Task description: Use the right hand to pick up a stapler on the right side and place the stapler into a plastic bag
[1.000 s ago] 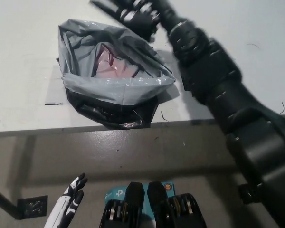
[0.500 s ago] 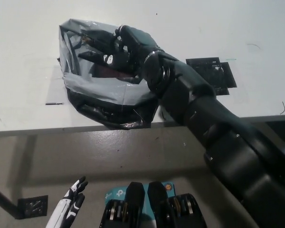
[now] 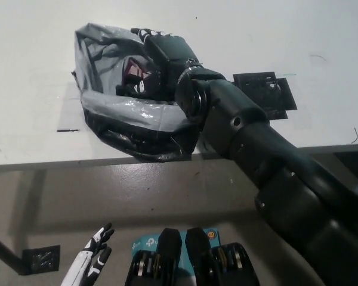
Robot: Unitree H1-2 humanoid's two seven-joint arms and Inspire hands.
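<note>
While your right hand [image 3: 164,56] is sunk in the mouth of the plastic bag [image 3: 125,113], you cannot tell whether it is clamped on anything or loose, because the black shapes run together in there. The bag stands at 10 o'clock in the head view, on the white bench [image 3: 36,71]. It is glossy grey, with its rim folded outward into a broad band, and its crumpled black underside reaches the bench's front edge. Inside it, at the hand's 9 o'clock, you see a dark reddish block [image 3: 133,67], but the stapler itself cannot be made out with any certainty. At the bag's 3 o'clock, a flat black patch [image 3: 265,95] lies on the bench just beside your forearm. Your white left hand [image 3: 94,257] rests at 7 o'clock, below the bench edge, with its fingers spread and holding nothing.
</note>
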